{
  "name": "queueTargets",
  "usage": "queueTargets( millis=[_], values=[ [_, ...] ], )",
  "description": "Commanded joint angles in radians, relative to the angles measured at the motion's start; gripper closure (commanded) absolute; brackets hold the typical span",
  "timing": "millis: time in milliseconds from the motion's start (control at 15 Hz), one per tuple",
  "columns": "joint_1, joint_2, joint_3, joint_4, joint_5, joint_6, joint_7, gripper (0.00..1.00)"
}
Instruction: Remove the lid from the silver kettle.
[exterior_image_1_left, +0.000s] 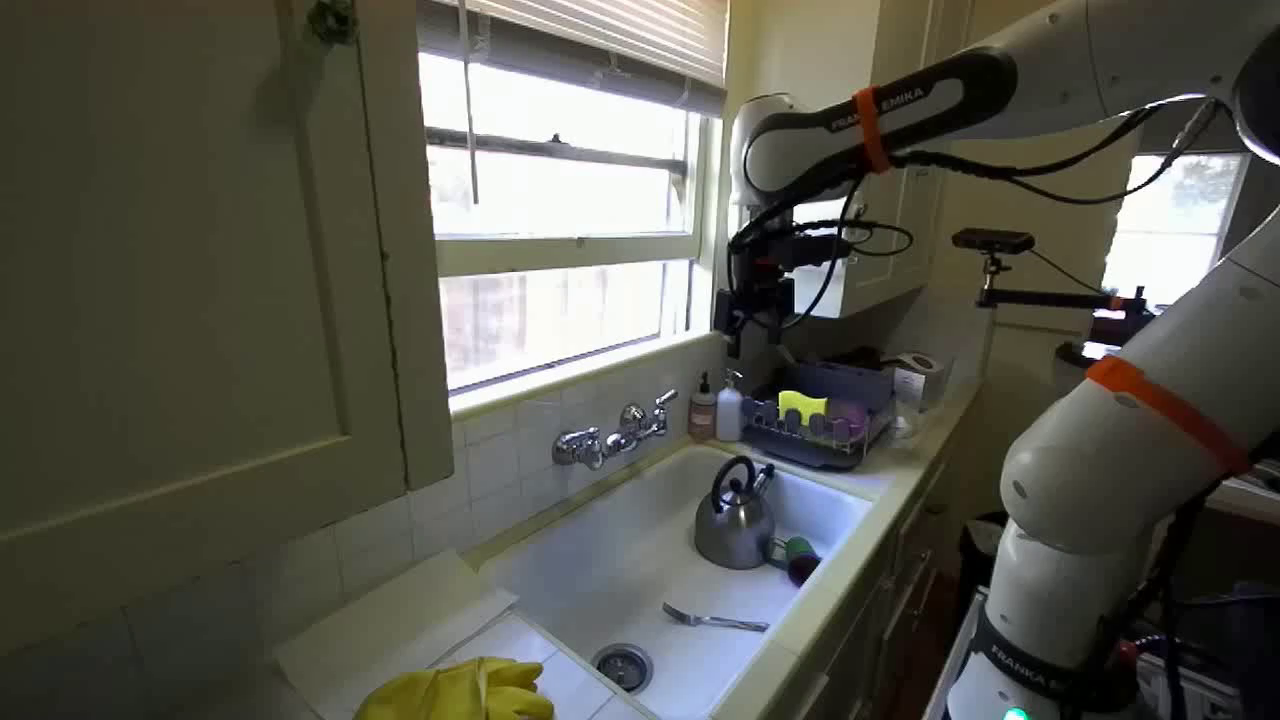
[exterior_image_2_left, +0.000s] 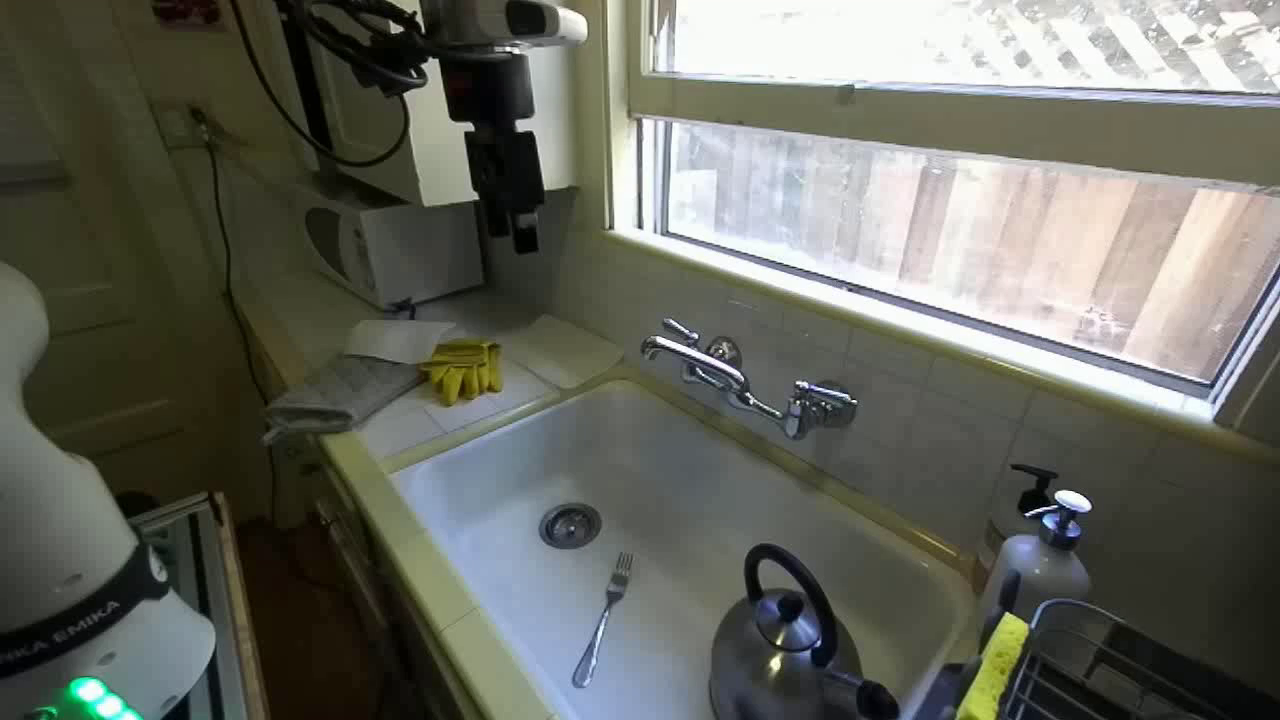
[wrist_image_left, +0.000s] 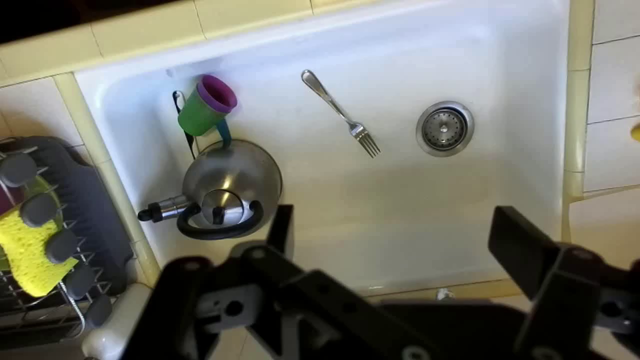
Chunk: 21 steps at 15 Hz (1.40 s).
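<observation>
A silver kettle (exterior_image_1_left: 735, 532) stands upright in a white sink (wrist_image_left: 330, 192) let into a tiled table (wrist_image_left: 615, 155), near the sink's short edge beside the dish rack (wrist_image_left: 97, 210). Its lid (wrist_image_left: 227, 203) is in place on top, beneath a black arched handle (wrist_image_left: 217, 233). Well above the sink hangs the claw (wrist_image_left: 395, 228), its jaws spread wide with nothing between them. The lid looks light and stiff, polished metal that would probably slip if pinched bare; the small black knob (exterior_image_2_left: 790, 605) at its centre seems the best hold. The handle leaves little room, so an approach from the side is likely needed. A tight lid might drag the kettle up.
</observation>
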Motion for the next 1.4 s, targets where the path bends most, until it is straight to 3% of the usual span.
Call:
queueTargets(
  millis=[0, 267, 467, 1000, 1333],
  values=[
    [0.008, 0.001, -0.007, 0.003, -0.004, -0.003, 0.003, 0.0],
    [0.008, 0.001, -0.007, 0.003, -0.004, -0.003, 0.003, 0.0],
    [-0.013, 0.168, 0.001, 0.004, 0.009, 0.029, 0.111, 0.0],
    [-0.067, 0.538, -0.074, -0.024, -0.005, 0.595, 0.402, 0.0],
    [-0.081, 0.685, -0.186, -0.017, 0.012, 0.795, 0.545, 0.0]
  ],
)
